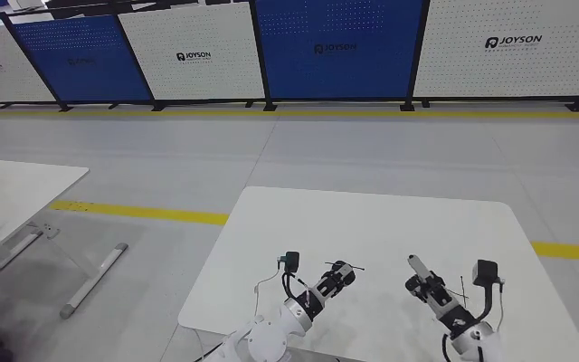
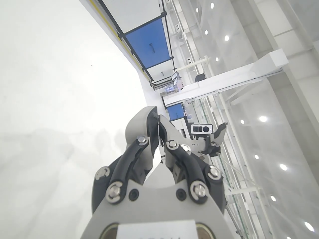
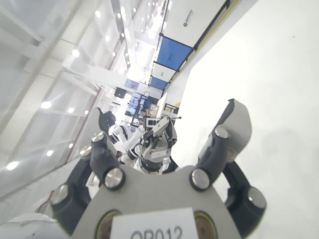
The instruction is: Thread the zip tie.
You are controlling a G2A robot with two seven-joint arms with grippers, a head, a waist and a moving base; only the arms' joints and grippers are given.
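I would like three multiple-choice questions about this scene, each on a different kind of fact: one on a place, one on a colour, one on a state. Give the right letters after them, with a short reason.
1. Where is the zip tie?
A. lying loose, in no claw
B. in the right claw
C. in the left claw

2. What colour is the table top?
A. white
B. blue
C. yellow

3. How does the right claw stand?
A. shut on the zip tie
B. open and empty
C. shut and empty

Answers:
1 C: in the left wrist view the thin black tie is pinched between the closed pads of the left claw.
2 A: the top view shows a plain white surface.
3 B: in the right wrist view its fingers are spread wide and grip nothing.
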